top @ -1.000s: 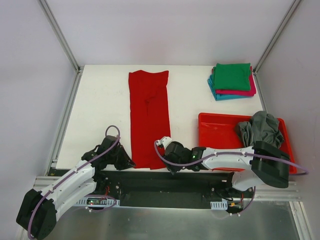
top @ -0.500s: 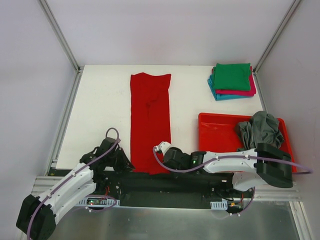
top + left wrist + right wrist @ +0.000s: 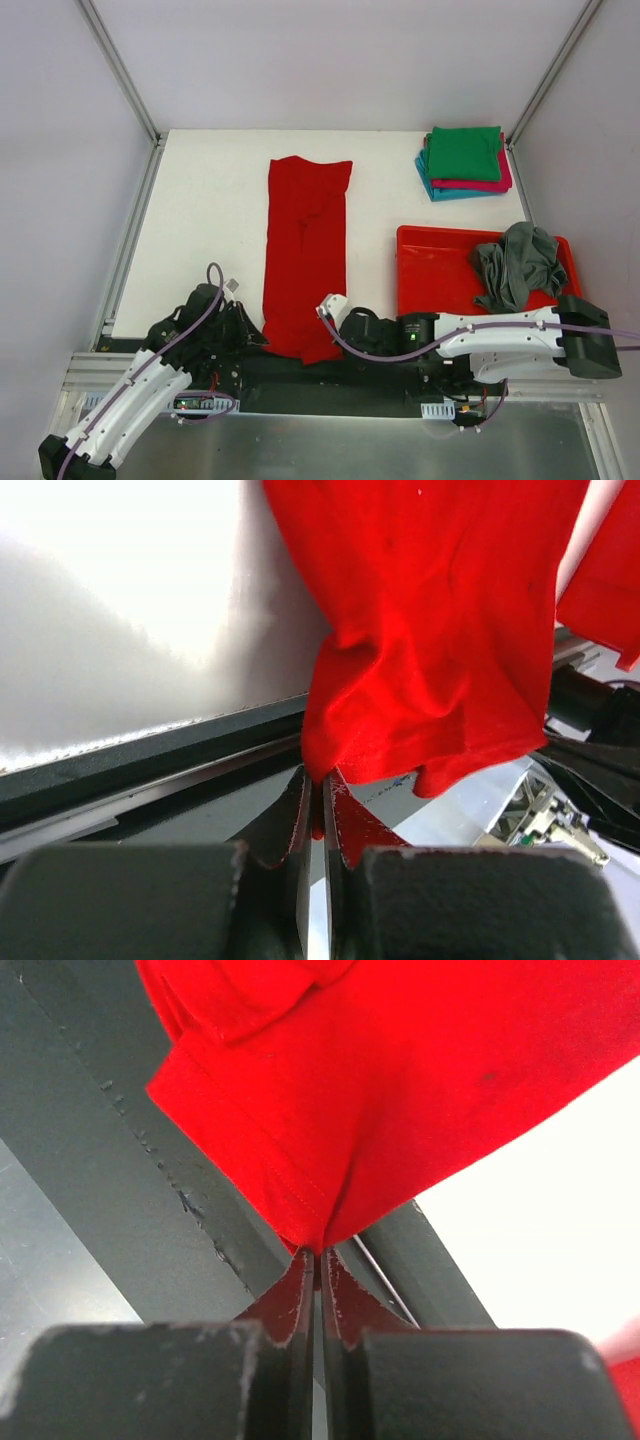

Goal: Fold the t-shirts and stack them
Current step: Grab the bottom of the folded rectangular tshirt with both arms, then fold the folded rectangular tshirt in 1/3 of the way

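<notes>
A bright red t-shirt (image 3: 305,250) lies as a long narrow strip down the middle of the white table, its near end hanging over the front edge. My left gripper (image 3: 258,340) is shut on the near left corner of the cloth (image 3: 420,660). My right gripper (image 3: 335,345) is shut on the near right corner (image 3: 400,1090). A folded stack sits at the back right: a green t-shirt (image 3: 465,152) on top, a magenta one (image 3: 497,182) under it, a teal one (image 3: 440,192) at the bottom. A dark grey t-shirt (image 3: 518,262) lies crumpled in the tray.
A red plastic tray (image 3: 440,270) stands at the near right of the table. Metal frame rails (image 3: 125,250) run along the table's left and right sides. The black base bar (image 3: 300,368) lies just below the front edge.
Both grippers have pulled back toward the near edge, dragging the red t-shirt nearer and slightly right. Its near end now hangs over the front edge.
</notes>
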